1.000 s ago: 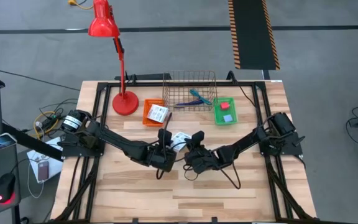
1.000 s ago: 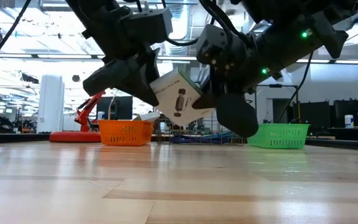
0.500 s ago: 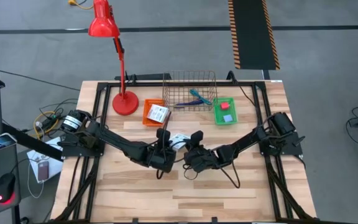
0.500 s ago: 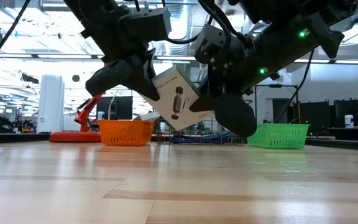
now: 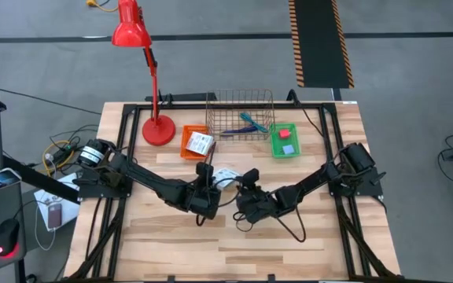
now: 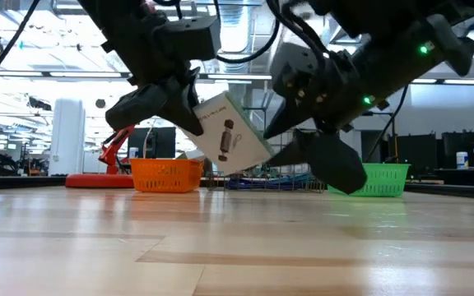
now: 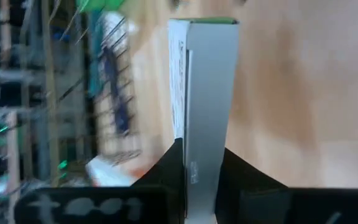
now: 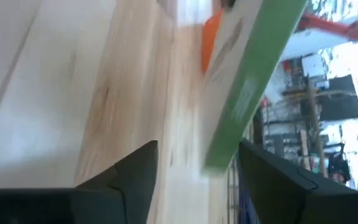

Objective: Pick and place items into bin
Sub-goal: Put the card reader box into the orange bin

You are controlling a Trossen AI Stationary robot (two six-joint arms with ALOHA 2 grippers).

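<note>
Mid-table, above the wooden table (image 5: 171, 244): the left gripper (image 6: 175, 103) is clamped on a flat white packet (image 6: 229, 136), held tilted and clear of the surface. The right gripper (image 6: 303, 144) sits just beside it, jaws spread, not touching the packet. Behind them stand an orange bin (image 5: 195, 142), a wire basket (image 5: 241, 114) and a green bin (image 5: 284, 140) holding a small red block (image 5: 286, 134).

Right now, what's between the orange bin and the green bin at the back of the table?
The wire basket sits between the orange bin and the green bin, with a teal-handled tool inside it; the high view shows this.
</note>
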